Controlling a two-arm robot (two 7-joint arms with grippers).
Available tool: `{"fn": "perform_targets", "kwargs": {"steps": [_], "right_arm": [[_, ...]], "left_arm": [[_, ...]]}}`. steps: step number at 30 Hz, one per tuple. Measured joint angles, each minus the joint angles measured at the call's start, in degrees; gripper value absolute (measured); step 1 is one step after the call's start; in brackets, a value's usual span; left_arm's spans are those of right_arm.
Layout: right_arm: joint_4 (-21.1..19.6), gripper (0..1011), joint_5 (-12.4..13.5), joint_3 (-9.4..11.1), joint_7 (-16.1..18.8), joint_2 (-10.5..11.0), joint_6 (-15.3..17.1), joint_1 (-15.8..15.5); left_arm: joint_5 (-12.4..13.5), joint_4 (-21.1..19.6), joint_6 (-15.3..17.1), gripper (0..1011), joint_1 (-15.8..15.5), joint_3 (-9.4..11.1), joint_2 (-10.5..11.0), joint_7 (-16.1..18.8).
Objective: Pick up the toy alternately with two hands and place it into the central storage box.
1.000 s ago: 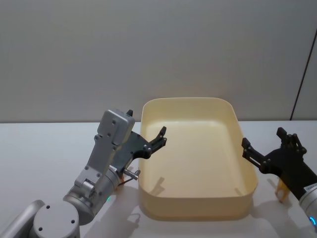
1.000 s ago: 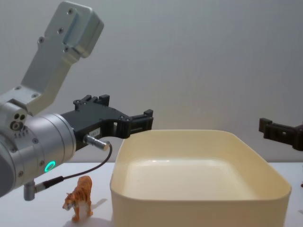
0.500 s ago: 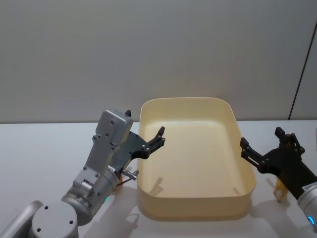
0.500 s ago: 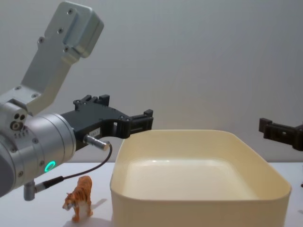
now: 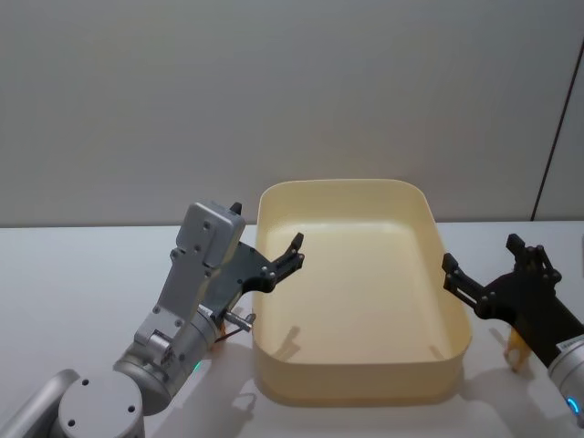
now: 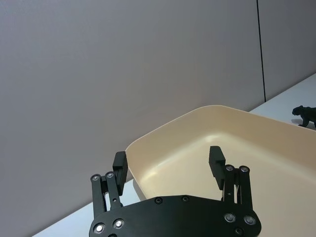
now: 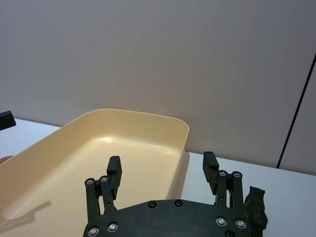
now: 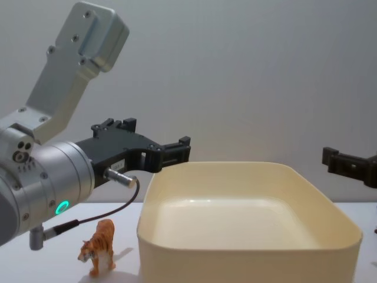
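Note:
The central storage box [image 5: 356, 388] is a cream-yellow tub in the middle of the table, with nothing inside. My left gripper [image 5: 294, 251] hangs open over the box's left rim, fingers spread [image 6: 168, 158], on its silver arm with a green ring light [image 8: 62, 207]. My right gripper [image 5: 484, 257] hovers open just outside the box's right wall [image 7: 162, 170]. An orange tiger toy [image 8: 99, 253] stands on the table left of the box, under the left arm. A yellow toy [image 5: 517, 351] stands beneath the right arm.
A black panther figure [image 6: 306, 114] stands on the table beyond the box's right side. A dark animal figure [image 7: 256, 210] sits close by the right gripper's body. A grey wall rises behind the white table [image 5: 73, 274].

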Motion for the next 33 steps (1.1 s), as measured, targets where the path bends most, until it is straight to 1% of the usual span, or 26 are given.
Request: {"fn": "perform_targets", "kwargs": {"steps": [21, 25, 32, 33], "right_arm": [[-0.1, 1001, 0.0, 0.1, 0.0, 0.2, 0.0, -0.2], [-0.5, 1001, 0.6, 0.6, -0.6, 0.7, 0.1, -0.8], [-2.1, 1001, 2.9, 2.2, -2.4, 2.9, 0.5, -3.3], [-2.4, 1001, 3.4, 2.7, -2.8, 3.5, 0.6, -4.1]], "left_arm": [[0.0, 0.0, 0.0, 1002, 0.0, 0.0, 0.0, 0.0], [0.0, 0.0, 0.0, 1002, 0.0, 0.0, 0.0, 0.0], [0.0, 0.0, 0.0, 1002, 0.0, 0.0, 0.0, 0.0], [0.0, 0.0, 0.0, 1002, 0.0, 0.0, 0.0, 0.0]]}}
